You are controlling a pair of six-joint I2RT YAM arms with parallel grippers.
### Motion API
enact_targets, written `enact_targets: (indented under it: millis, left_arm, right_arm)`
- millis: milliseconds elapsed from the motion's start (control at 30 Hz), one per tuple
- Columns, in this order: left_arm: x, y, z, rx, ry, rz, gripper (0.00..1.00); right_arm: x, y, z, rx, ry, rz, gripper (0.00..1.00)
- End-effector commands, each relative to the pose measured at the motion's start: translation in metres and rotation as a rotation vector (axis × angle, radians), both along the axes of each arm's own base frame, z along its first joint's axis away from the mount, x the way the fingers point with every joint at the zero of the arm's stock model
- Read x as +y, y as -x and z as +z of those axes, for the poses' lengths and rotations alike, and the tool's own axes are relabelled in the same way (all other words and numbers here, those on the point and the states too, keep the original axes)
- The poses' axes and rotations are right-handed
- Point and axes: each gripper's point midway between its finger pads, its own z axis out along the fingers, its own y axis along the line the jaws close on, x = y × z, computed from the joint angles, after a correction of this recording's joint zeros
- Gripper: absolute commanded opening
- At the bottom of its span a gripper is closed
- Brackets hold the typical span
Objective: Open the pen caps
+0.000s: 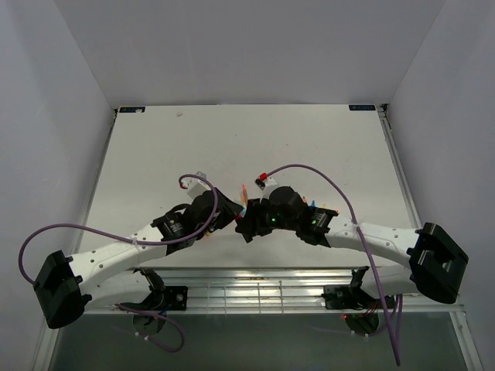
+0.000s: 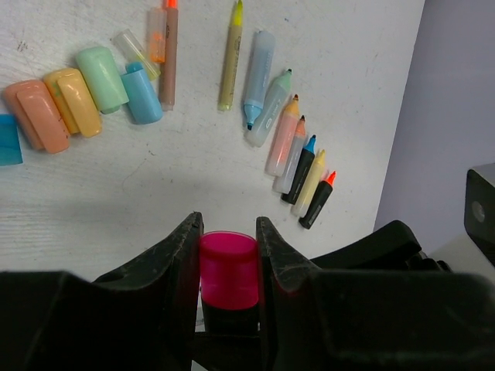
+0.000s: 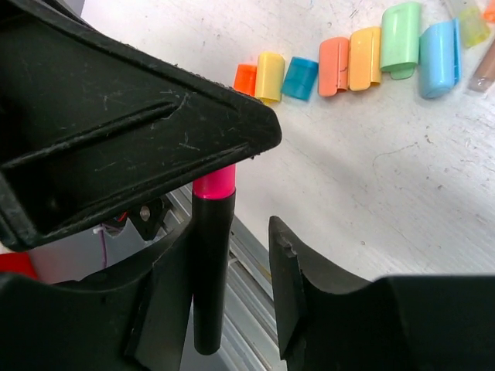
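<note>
Pink cap [image 2: 228,267], closest to the left wrist camera, sits clamped in my left gripper [image 2: 228,232]; beyond it, uncapped pens [image 2: 298,147] and loose caps [image 2: 85,97] lie on the table [image 2: 193,178]. In the right wrist view, my right gripper [image 3: 228,239] stands apart around the black pen body [image 3: 210,286], not pinching it. From above, both grippers meet mid-table. Next, I judge, the right must close, then pull.

Top view: left gripper [image 1: 234,219] and right gripper [image 1: 249,224] meet tip to tip over the table [image 1: 309,139], centre, towards its near edge.

Left wrist view: held cap [image 2: 228,270] sits between both left fingers, touching each. Loose caps [image 2: 85,97] lie in a row on the table at 10–11 o'clock, pens [image 2: 286,139] fanned from 12 to 2 o'clock.

Right wrist view: held pen [image 3: 212,278] runs between the right fingers, against the 9 o'clock one, with a gap to the 3 o'clock one.
</note>
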Motion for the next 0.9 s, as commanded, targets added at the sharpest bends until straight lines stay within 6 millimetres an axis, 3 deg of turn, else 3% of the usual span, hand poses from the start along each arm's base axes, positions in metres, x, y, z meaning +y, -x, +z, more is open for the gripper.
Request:
enact_targets:
  millis: [0,67,133,200,333,367,433,467,600,633,867]
  left_arm:
    - [-0.006,-0.001,0.015,-0.032,0.032,-0.025,0.0]
    - [-0.007,-0.002,0.019,-0.04,0.036,-0.026,0.0]
    - [-0.005,-0.003,0.024,-0.053,0.038,-0.019,0.0]
    - [-0.002,-0.007,0.027,-0.067,0.023,0.0,0.0]
    - [0.016,-0.039,0.044,-0.15,-0.088,0.011,0.0]
    - [0.033,-0.058,0.045,-0.146,-0.102,0.057,0.0]
    - [0.041,-0.075,0.061,-0.181,-0.075,0.068,0.0]
    - [0.058,-0.089,0.067,-0.209,-0.095,0.106,0.0]
    - [0.085,-0.121,0.09,-0.251,-0.116,0.177,0.0]
    - [0.09,-0.125,0.093,-0.254,-0.114,0.185,0.0]
    - [0.119,-0.135,0.092,-0.258,-0.159,0.242,0.0]
  right_arm:
    - [0.013,-0.004,0.012,-0.025,-0.031,0.025,0.45]
    - [0.011,-0.004,0.007,-0.023,-0.022,0.019,0.31]
    - [0.01,-0.005,0.006,-0.023,-0.016,0.011,0.08]
    - [0.008,-0.005,0.003,-0.022,0.003,0.005,0.08]
    - [0.002,0.006,-0.007,-0.033,0.074,0.013,0.08]
    - [-0.004,0.01,-0.017,-0.053,0.142,-0.007,0.08]
    - [-0.008,0.015,-0.021,-0.1,0.221,-0.044,0.08]
    - [-0.014,0.02,-0.029,-0.099,0.27,-0.048,0.08]
    - [-0.021,0.033,-0.041,-0.083,0.291,-0.058,0.08]
    - [-0.027,0.035,-0.049,-0.077,0.303,-0.062,0.08]
    - [-0.024,0.032,-0.029,-0.115,0.261,-0.051,0.08]
